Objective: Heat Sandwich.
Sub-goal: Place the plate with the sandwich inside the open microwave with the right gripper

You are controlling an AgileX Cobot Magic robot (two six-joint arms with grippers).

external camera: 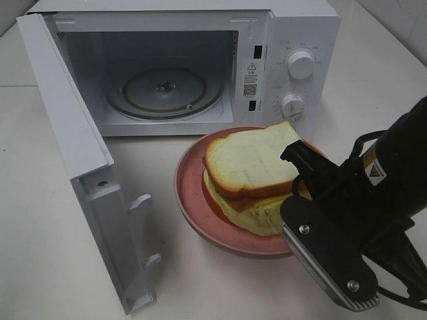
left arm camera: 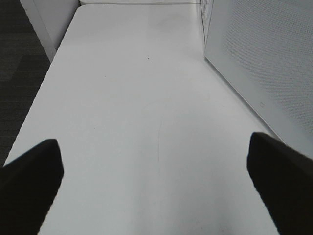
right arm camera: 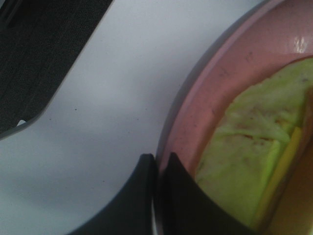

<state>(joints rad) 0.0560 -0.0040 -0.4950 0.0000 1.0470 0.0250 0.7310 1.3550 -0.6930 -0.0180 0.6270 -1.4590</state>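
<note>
We note the right gripper [right arm camera: 157,164] pinching the pink plate [right arm camera: 230,63] at its rim. The sandwich [right arm camera: 244,156] shows its green layer. A white table [right arm camera: 98,122] lies beneath.

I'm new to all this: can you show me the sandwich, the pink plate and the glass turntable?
sandwich [external camera: 250,163], exterior high view, top bread slice.
pink plate [external camera: 187,190], exterior high view, bare left rim.
glass turntable [external camera: 140,97], exterior high view, glass beside hub.
</note>
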